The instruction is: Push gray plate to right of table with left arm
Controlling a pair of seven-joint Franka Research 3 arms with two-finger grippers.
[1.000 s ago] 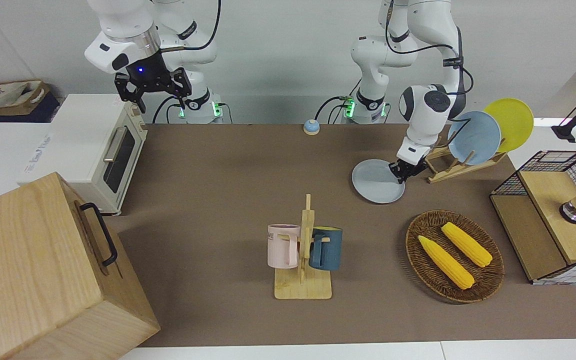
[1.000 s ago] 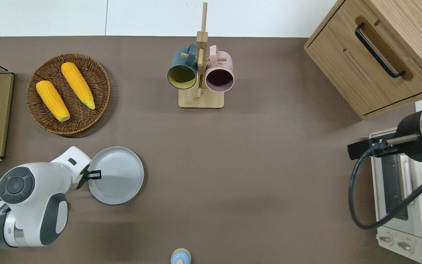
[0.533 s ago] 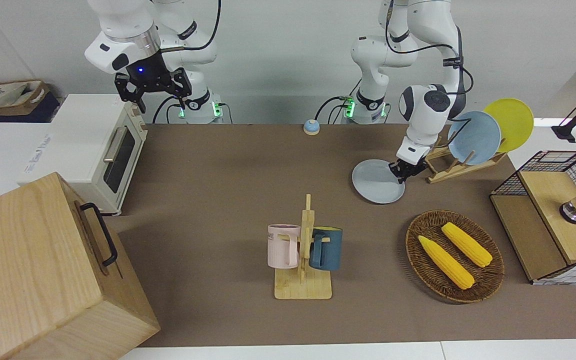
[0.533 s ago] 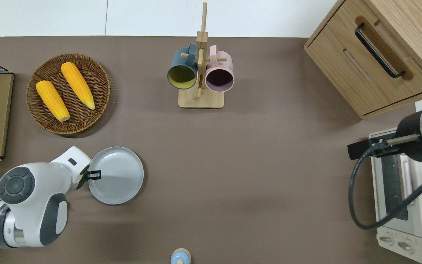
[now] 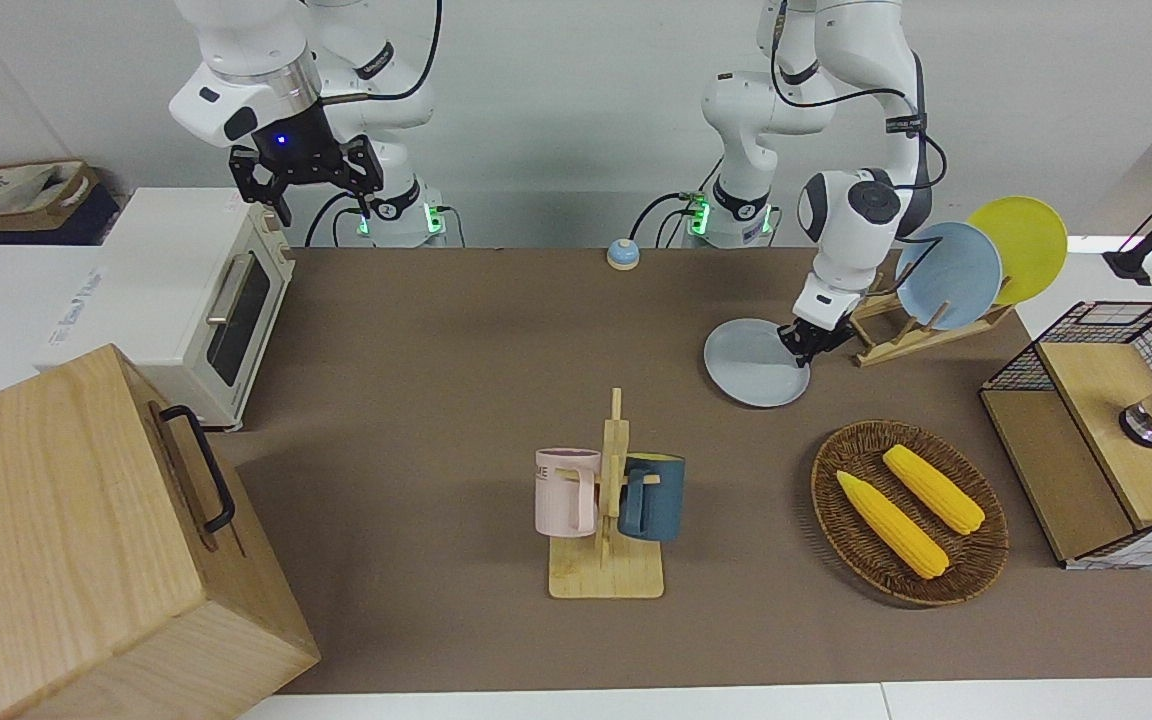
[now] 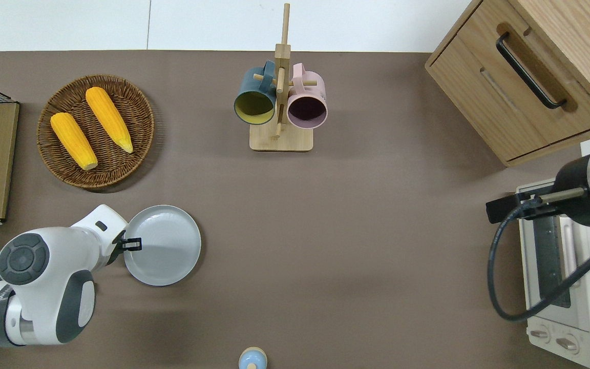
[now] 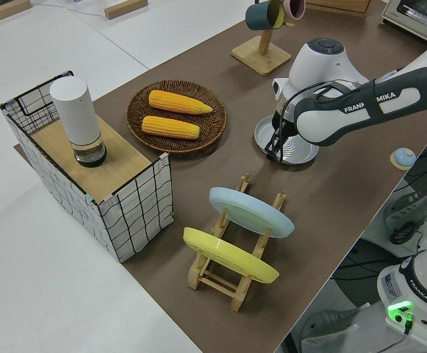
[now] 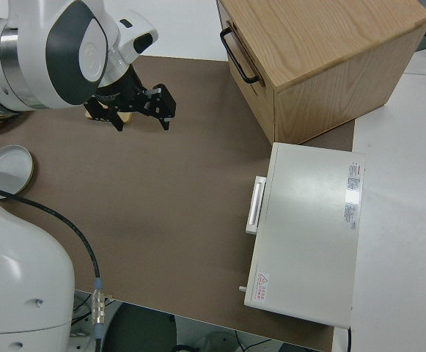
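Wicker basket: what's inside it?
The wicker basket holds two yellow corn cobs, lying side by side. Nothing else shows; the weave directly under the cobs is covered.

A mug rack (image 6: 280, 102) stands at twelve o'clock, holding a blue mug (image 6: 254, 100) and a pink mug (image 6: 306, 105). A basket (image 6: 141, 110) of two corn cobs (image 6: 108, 118) lies at ten o'clock. A wooden cabinet (image 6: 525, 77) sits at two o'clock, a toaster oven (image 6: 561, 287) at four.

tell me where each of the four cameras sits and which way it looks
Front: across the table, facing both arms; the left pincer sits at the gray plate.
Overhead: straight down; left arm over the plate's edge.
Left side: raised, along the table; left arm, plate rack.
Right side: above the parked right arm, over the toaster oven.
All show the gray plate.
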